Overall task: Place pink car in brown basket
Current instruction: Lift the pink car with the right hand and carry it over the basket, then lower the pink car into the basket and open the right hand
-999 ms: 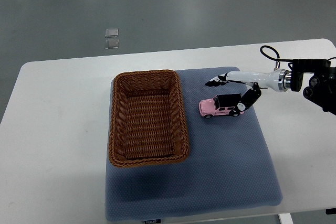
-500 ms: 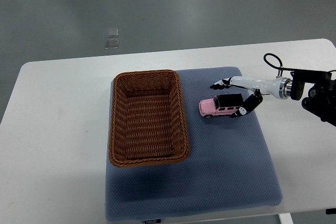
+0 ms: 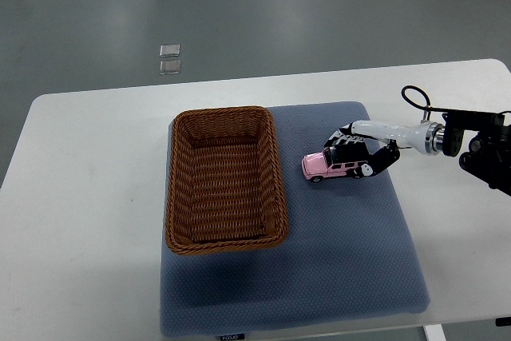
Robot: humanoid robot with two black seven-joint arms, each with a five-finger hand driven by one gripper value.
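pink car (image 3: 330,166) is sitting on the mat (image 3: 351,245), just right of the basket (image 3: 182,197). right hand (image 3: 359,152) is curling its fingers over the roof, grip looking shallow; lifting now, it could be slipping out sideways.

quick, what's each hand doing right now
Left hand: not in view.
Right hand: fingers curled around the pink car, which sits on the blue mat beside the brown basket.
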